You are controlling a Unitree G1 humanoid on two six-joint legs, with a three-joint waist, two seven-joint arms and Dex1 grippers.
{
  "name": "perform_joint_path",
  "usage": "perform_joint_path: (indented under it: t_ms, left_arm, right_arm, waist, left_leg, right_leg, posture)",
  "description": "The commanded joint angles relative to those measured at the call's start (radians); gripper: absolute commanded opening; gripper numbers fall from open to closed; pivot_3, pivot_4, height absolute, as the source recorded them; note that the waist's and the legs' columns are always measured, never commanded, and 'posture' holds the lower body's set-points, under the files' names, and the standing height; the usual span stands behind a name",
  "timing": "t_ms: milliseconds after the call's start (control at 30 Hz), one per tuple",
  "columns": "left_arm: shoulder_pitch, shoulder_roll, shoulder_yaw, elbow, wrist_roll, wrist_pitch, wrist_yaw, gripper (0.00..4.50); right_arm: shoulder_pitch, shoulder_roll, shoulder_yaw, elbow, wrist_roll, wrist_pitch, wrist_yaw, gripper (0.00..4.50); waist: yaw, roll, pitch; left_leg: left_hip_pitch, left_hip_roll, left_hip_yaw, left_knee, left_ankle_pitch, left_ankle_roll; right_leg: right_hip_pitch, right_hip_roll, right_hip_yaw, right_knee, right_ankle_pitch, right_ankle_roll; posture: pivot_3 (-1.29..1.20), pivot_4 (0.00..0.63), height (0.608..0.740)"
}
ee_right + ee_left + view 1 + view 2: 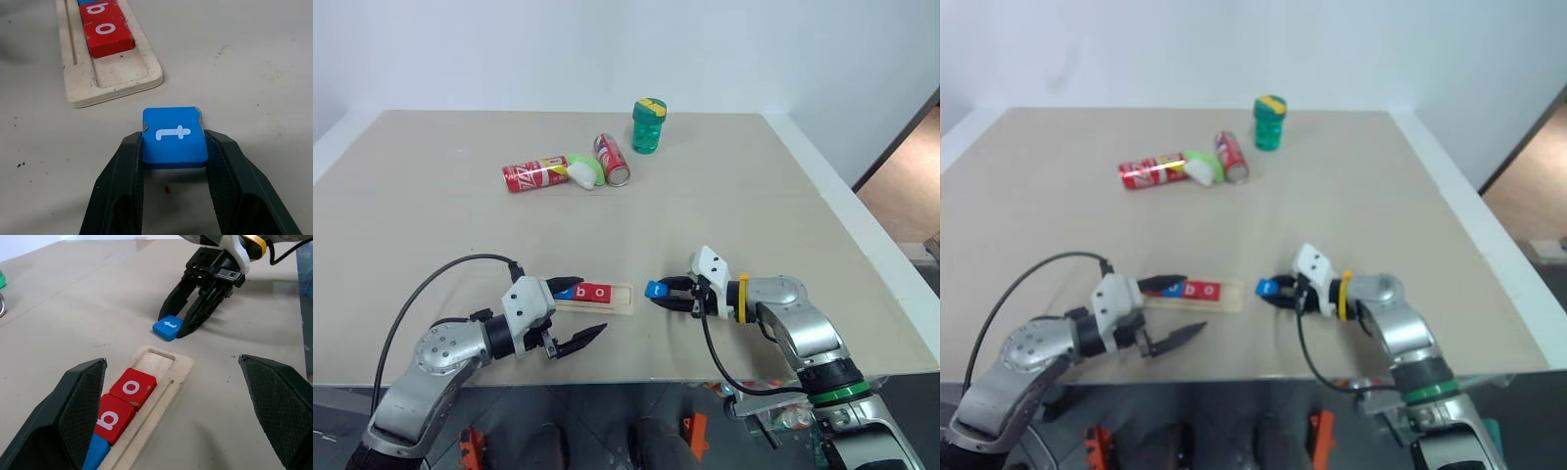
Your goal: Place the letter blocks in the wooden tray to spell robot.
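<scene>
The right gripper [173,171] is clenched on the small flat blue square tile with a white "t" [174,135], its two black textured fingers [120,181] pinching opposite side edges so the lettered face stays up and readable for seating. The tile sits low at the beige tabletop [724,206]; whether it is lifted clear cannot be told. Just ahead of this gripper's tips lies the rounded end of the long pale-wood tray [117,78], a smooth, slightly scuffed strip with a shallow recessed slot and a thin groove alongside. The slot's end space nearest the fingertips is bare, likely kept for this last letter; beyond it sit a glossy red "o" tile [106,32], a red "b" tile [113,418], and the corner of another blue tile [98,451], packed edge to edge. The left gripper [181,406] is released, its wide jaws straddling the tray's far end with the filled tiles between them, probably to steady the strip, though touch cannot be confirmed. Well beyond both grippers lie two red soda cans [536,176], a white-and-green object [583,174] and an upright green plastic container [648,125], apart from the job. Next the "t" wants a short carry forward and a level drop into the open space.
</scene>
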Motion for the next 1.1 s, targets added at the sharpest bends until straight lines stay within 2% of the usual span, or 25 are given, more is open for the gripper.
perform_joint_path:
  t_ms: [33,200,467,867,1100]
  left_arm:
    - [0.016,-0.022,0.059,-0.009,-0.001,0.013,0.072,4.50]
    - [0.032,-0.055,0.088,-0.005,0.013,0.059,0.164,4.50]
    - [0.050,-0.069,0.068,-0.022,0.023,0.061,0.188,4.50]
    - [0.067,-0.083,0.073,-0.046,-0.039,0.080,0.163,4.50]
    - [0.080,-0.052,0.070,-0.070,-0.090,0.109,0.106,4.50]
  right_arm:
    - [-0.061,0.001,-0.021,-0.018,0.030,0.038,-0.002,1.20]
    - [-0.152,0.034,0.021,-0.057,0.055,0.088,0.029,1.20]
    - [-0.148,0.047,0.120,-0.080,0.027,0.079,0.051,1.20]
    - [-0.161,0.059,0.170,-0.005,-0.012,0.002,0.075,1.20]
    - [-0.164,0.065,0.183,0.015,-0.024,-0.020,0.084,1.20]
  waist:
    - [0.000,0.000,0.000]
    - [-0.007,0.000,0.001]
    - [-0.002,0.000,0.001]
    - [0.000,0.000,0.001]
    - [0.000,0.000,0.001]
  left_leg:
    - [0.000,0.000,0.000,0.000,0.000,0.000]
    - [-0.001,0.000,0.000,0.000,0.000,0.000]
    - [-0.007,-0.001,-0.002,-0.002,-0.001,-0.002]
    - [-0.008,0.000,-0.002,-0.001,-0.002,-0.002]
    - [-0.008,0.000,-0.003,-0.001,-0.002,-0.002]
  right_leg:
    - [0.000,0.000,0.000,0.000,0.000,0.000]
    - [-0.002,0.000,0.002,0.000,0.003,0.005]
    - [-0.006,-0.001,-0.002,0.000,0.000,0.005]
    - [-0.006,0.000,-0.003,-0.001,0.000,0.005]
    - [-0.006,0.000,-0.003,-0.001,0.000,0.005]
  posture:
    - [0.00,0.150,0.740]
    - [0.00,0.150,0.740]
    - [0.00,0.150,0.740]
    - [0.00,0.150,0.740]
    - [0.00,0.150,0.740]
